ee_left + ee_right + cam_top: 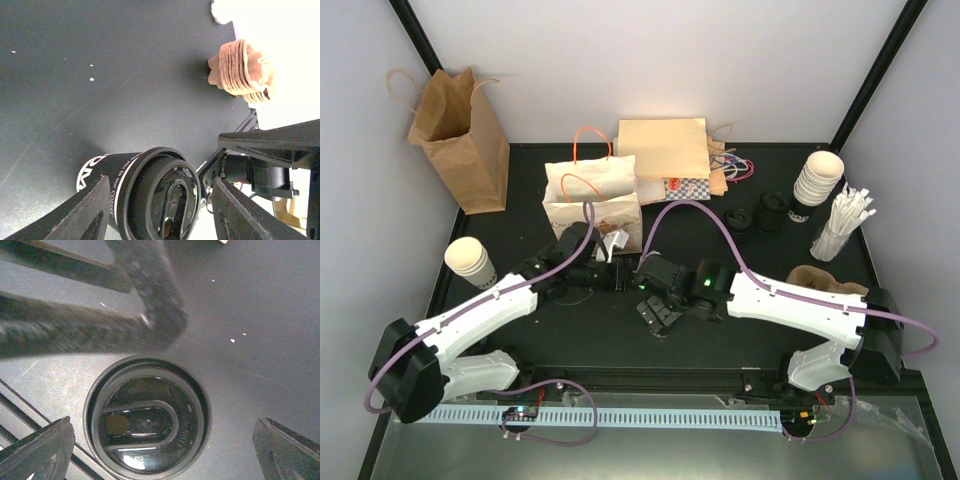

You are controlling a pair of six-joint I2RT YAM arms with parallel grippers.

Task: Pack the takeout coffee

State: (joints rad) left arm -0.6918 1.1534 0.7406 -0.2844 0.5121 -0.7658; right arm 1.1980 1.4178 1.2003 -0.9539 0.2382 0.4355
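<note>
Takeout coffee cup (125, 180) below and beyond parted left gripper (161, 182) fingers (90, 212), right gripper (164, 425) wide open straight above black lid (147, 415)

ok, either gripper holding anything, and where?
Nothing looks gripped: right gripper stands open around the lid of the coffee cup, untouching; left gripper is up above and to one side of it.

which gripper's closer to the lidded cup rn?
Right. The left gripper is off above one side of the lidded cup, both jaws clear of it. The right gripper sits above its lid, jaws wide, with clear gaps either side.
</note>
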